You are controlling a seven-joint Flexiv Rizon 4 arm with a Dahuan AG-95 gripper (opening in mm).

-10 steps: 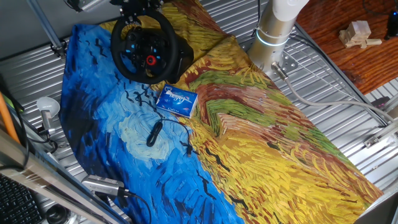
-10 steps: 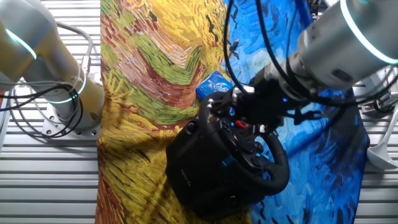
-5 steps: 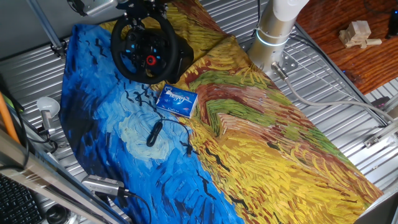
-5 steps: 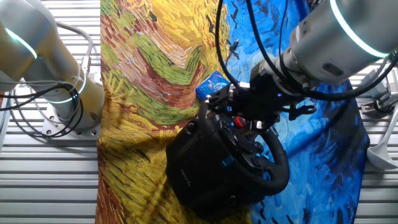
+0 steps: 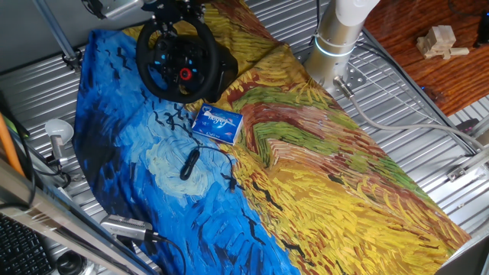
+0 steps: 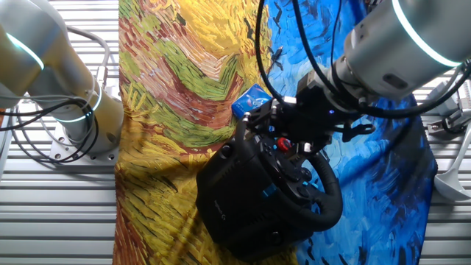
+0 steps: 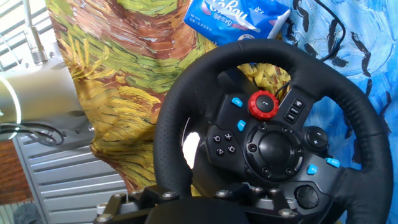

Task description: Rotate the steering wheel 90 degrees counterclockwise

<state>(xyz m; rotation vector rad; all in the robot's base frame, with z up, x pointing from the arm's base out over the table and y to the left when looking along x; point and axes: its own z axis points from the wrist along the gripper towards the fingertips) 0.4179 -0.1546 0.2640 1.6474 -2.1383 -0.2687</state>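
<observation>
The black steering wheel (image 5: 153, 76) stands on its bulky base (image 6: 232, 202) at the far end of the painted cloth. Its hub carries a red knob (image 7: 263, 104) and small blue buttons. In the hand view the rim (image 7: 186, 81) fills the frame and runs down between the fingers at the bottom edge. My gripper (image 5: 174, 14) sits at the top of the rim, open around it. From the other fixed view the gripper (image 6: 283, 132) presses on the wheel's upper edge, and the gripper (image 7: 186, 198) shows only its dark finger blocks.
A blue packet (image 5: 217, 123) lies just in front of the wheel, also seen as the packet (image 7: 233, 17). A thin black cable with plug (image 5: 189, 163) lies on the cloth nearer the camera. The arm's base (image 5: 336, 38) stands right of the wheel. Wooden blocks (image 5: 439, 42) sit far right.
A second ago the arm shifted a little over the wheel's top, then stopped. The wheel's red knob keeps the same place; no turn shows.
</observation>
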